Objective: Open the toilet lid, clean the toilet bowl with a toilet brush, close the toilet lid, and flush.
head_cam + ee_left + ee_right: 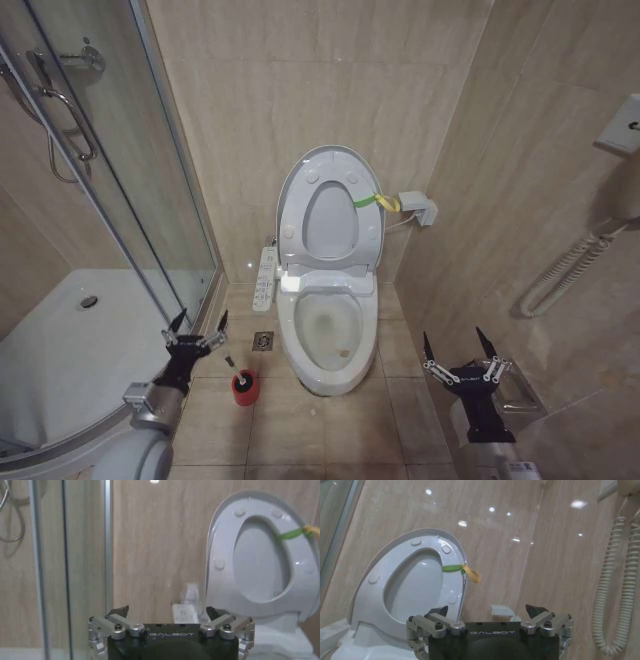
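With the toilet lid (pixel 330 210) raised upright against the tiled back wall (pixel 300 100) and the ring-shaped seat (pixel 331 222) lifted flat against it, stands wide open, the toilet bowl (pixel 330 335), its white basin faintly stained inside and set on the floor tiles (pixel 300 430) midway between the shower enclosure and the right-hand wall. Wears a yellow-green band (pixel 372 201) on the lid's right edge, ending in a yellow tag just beside a small white wall box (pixel 418 208). Hangs off the bowl's left side, near the back wall, a long white control panel (pixel 265 278). Sits on the floor just left of the bowl's front, beside a square floor drain (pixel 263 341), the toilet brush (pixel 238 375), thin white handle tilted up out of its round red holder (pixel 243 388). Hovers just above and left of that handle, close to the curved shower tray (pixel 70 340) and its glass door (pixel 120 180), the left gripper (pixel 197 333), fingers spread apart and holding nothing, not touching the brush. Hangs near the right-hand wall, well apart from the bowl and above a chrome paper holder (pixel 520 400), the right gripper (pixel 459 352), fingers likewise spread and empty. Dangles down the right wall a coiled white hair dryer cord (pixel 565 268). Shows again from the left wrist, the lid (pixel 260 555) beyond parted fingertips (pixel 120 612), and from the right wrist, the lid (pixel 410 581) with its green band (pixel 452 568) above parted fingertips (pixel 536 610).
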### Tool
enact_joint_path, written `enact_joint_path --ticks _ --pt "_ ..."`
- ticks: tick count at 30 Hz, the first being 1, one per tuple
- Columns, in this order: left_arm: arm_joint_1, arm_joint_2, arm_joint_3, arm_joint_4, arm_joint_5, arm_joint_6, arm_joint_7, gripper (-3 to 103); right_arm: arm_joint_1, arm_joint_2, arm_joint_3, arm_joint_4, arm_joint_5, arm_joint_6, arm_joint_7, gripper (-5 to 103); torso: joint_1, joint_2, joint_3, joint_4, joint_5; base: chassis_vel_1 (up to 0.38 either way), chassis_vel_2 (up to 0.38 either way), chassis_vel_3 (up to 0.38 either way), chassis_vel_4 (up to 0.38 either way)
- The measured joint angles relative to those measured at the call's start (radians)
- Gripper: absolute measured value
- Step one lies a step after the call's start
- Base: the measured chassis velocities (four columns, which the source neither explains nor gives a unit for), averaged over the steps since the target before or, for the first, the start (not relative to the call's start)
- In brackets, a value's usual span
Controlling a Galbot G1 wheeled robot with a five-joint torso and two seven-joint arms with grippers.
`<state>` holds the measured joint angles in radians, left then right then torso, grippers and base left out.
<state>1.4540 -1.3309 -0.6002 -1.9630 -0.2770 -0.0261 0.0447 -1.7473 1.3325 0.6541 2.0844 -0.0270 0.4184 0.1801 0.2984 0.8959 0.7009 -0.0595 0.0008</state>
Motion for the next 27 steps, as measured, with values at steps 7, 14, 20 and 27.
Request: enact_joint_path --ticks 7,14,20,27 --pt "-0.032 -0.020 0.002 0.166 0.017 -0.071 -0.003 100 0.000 0.000 0.000 0.000 0.000 0.000 0.000 100 0.000 0.000 0.000 -0.0001 -0.0002 0.000 0.000 0.000 0.000" --pt "-0.054 -0.033 0.008 0.284 0.018 -0.197 0.042 100 0.000 0.000 0.000 0.000 0.000 0.000 0.000 100 0.000 0.000 0.000 -0.0001 -0.0001 0.000 0.000 0.000 0.000" --pt "-0.085 -0.047 0.014 0.401 0.031 -0.288 0.062 99 0.000 0.000 0.000 0.000 0.000 0.000 0.000 100 0.000 0.000 0.000 -0.0001 -0.0001 0.000 0.000 0.000 0.000" --pt "-0.132 -0.045 0.004 0.561 0.015 -0.359 0.078 98 0.000 0.000 0.000 0.000 0.000 0.000 0.000 100 0.000 0.000 0.000 0.0000 0.0000 0.000 0.000 0.000 0.000"
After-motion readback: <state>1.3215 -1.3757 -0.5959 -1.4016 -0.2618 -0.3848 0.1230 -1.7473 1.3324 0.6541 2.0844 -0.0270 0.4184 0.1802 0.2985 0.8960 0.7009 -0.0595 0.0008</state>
